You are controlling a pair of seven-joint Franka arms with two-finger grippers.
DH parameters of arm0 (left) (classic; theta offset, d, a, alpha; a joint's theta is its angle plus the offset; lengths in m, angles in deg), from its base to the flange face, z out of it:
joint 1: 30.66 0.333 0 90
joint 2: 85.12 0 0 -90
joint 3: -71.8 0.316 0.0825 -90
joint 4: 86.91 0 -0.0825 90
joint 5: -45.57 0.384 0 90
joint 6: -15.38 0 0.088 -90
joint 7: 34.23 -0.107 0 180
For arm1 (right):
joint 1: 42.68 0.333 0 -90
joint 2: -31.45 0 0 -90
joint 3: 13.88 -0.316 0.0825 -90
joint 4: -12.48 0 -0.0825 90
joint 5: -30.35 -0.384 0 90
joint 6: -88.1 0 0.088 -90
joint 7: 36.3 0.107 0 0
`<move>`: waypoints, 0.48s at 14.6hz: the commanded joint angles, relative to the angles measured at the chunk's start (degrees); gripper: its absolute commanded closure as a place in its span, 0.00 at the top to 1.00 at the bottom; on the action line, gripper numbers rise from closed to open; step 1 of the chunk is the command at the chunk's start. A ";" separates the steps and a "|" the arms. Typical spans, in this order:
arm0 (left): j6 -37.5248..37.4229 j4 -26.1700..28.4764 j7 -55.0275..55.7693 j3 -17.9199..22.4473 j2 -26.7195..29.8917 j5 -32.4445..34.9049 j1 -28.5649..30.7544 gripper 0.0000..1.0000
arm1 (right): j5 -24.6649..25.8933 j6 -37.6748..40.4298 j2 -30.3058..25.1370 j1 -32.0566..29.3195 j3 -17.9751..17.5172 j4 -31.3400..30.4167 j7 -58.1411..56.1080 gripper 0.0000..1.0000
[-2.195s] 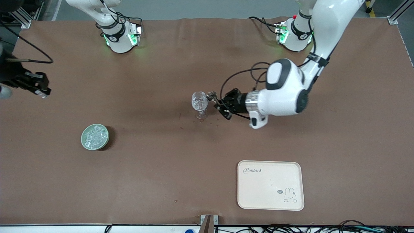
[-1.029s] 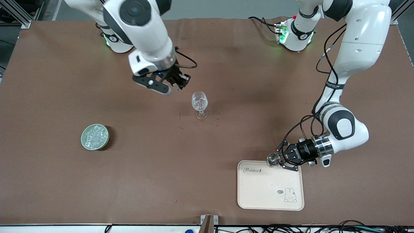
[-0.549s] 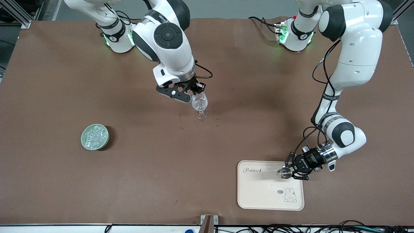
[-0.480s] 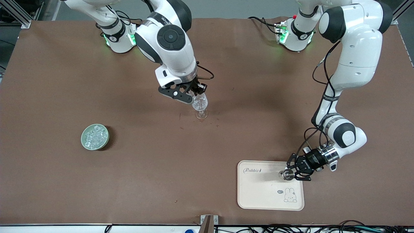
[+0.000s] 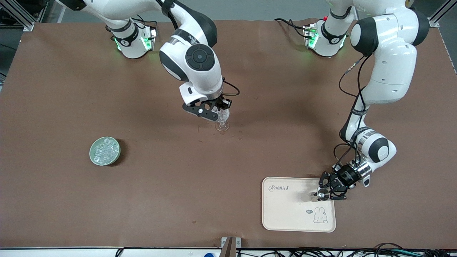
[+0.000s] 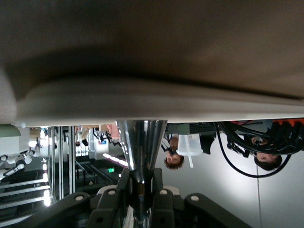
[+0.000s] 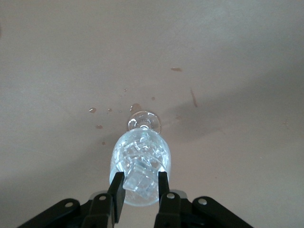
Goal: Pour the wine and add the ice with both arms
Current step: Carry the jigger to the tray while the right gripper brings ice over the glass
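Note:
The clear stemmed wine glass stands mid-table with ice cubes in its bowl. My right gripper hangs just over its mouth. In the right wrist view the right gripper is shut on one clear ice cube above the glass. A green bowl holds several more ice cubes. My left gripper is shut on a small metal measuring cup low over the cream tray. In the left wrist view the left gripper grips the cup's narrow waist, its end against the tray.
Small reddish drops and stains mark the brown table round the glass's foot. The tray lies near the front camera toward the left arm's end. The green bowl stands toward the right arm's end. Cables and a bracket run along the table's front edge.
My right arm swung in from its end of the table and came down over the glass. My left arm carried the metal cup from beside the glass down onto the tray.

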 commanded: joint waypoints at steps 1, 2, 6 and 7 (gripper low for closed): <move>-1.73 1.19 -2.12 0.16 -0.50 -3.17 0.20 0.40 | 1.32 -0.52 0.52 -0.20 -0.61 0.10 1.39 0.01; -1.82 1.71 -1.68 0.16 -0.15 -3.17 0.37 0.96 | 1.41 -0.52 0.61 -0.12 -0.61 0.10 1.39 0.01; -1.82 3.30 -0.80 1.12 2.21 -2.47 0.29 1.00 | 1.41 -0.26 0.61 0.06 -0.61 -0.08 1.39 0.02; -1.82 4.87 0.25 2.00 3.79 -2.03 0.03 1.00 | 1.41 -0.26 0.61 0.15 -0.61 -0.08 1.39 0.02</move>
